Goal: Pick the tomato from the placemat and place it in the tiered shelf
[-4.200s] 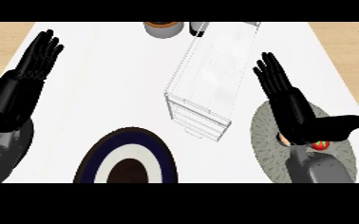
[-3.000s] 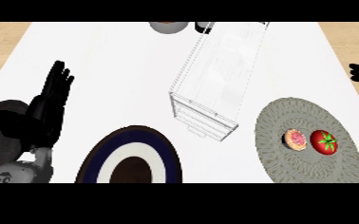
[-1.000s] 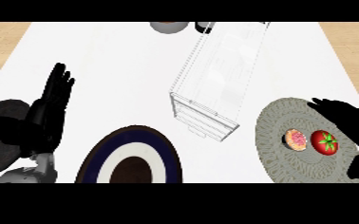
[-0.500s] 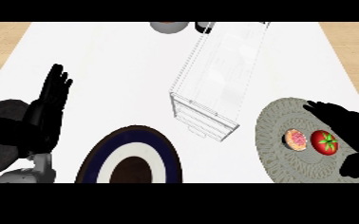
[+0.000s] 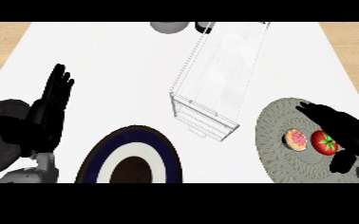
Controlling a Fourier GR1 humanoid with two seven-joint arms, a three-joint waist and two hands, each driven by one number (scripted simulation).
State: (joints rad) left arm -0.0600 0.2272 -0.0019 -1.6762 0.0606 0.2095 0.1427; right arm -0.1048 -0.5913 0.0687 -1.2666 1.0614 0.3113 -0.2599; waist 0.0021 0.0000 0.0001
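Right hand (image 5: 339,126) over the tomato (image 5: 325,141)

Round, red, green-stemmed, it sits on the grey placemat (image 5: 275,134) beside a pink-topped pastry (image 5: 297,139); fingers spread, not gripping. Left hand (image 5: 48,107) rests open.

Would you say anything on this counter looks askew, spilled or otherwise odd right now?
Nothing stands out. The tomato and a cut pink fruit sit apart on the placemat, with the right hand over the tomato's far side. The clear tiered shelf simply lies diagonally.

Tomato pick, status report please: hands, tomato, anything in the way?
Right hand open, over the tomato, not gripping. Left hand open, resting at left. Tomato on the placemat beside a pink round item. Clear shelf unobstructed.
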